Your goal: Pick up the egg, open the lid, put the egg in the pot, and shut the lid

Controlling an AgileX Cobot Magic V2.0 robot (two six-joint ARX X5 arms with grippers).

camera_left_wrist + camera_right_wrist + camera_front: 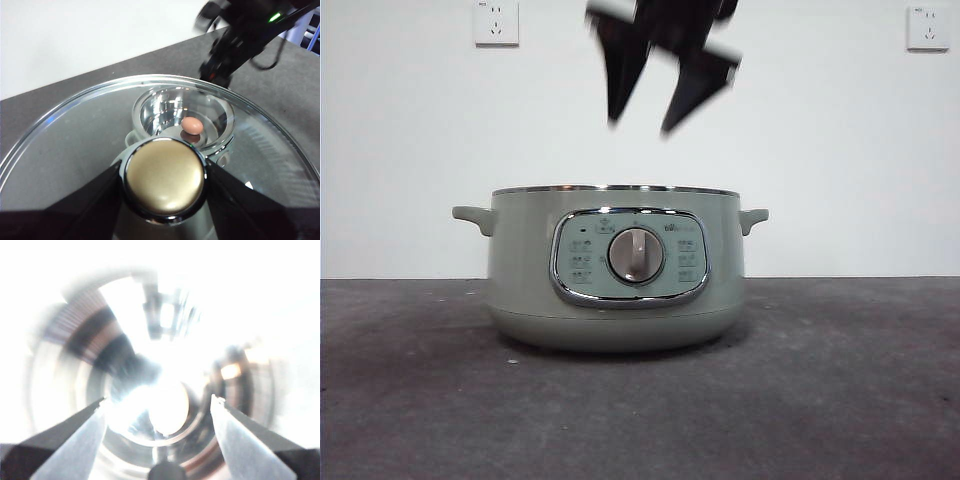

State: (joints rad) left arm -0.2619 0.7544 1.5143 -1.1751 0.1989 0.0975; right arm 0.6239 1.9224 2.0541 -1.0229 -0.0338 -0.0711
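The sage-green pot (615, 280) stands open on the table, with no lid on it. In the left wrist view, my left gripper (164, 172) is shut on the lid's knob (165, 180) and holds the glass lid (75, 150) up beside the pot. Through the glass I see the pot's steel inside (160, 112) with the brown egg (192, 125) lying on its bottom. My right gripper (665, 95) hangs open and empty above the pot's mouth. Its wrist view looks down into the pot, where the egg (169, 412) shows washed out between the jaws. The lid is out of the front view.
The dark grey table (840, 380) runs to a white wall with two sockets (496, 22) (928, 27). The right arm (240, 35) crosses behind the pot in the left wrist view.
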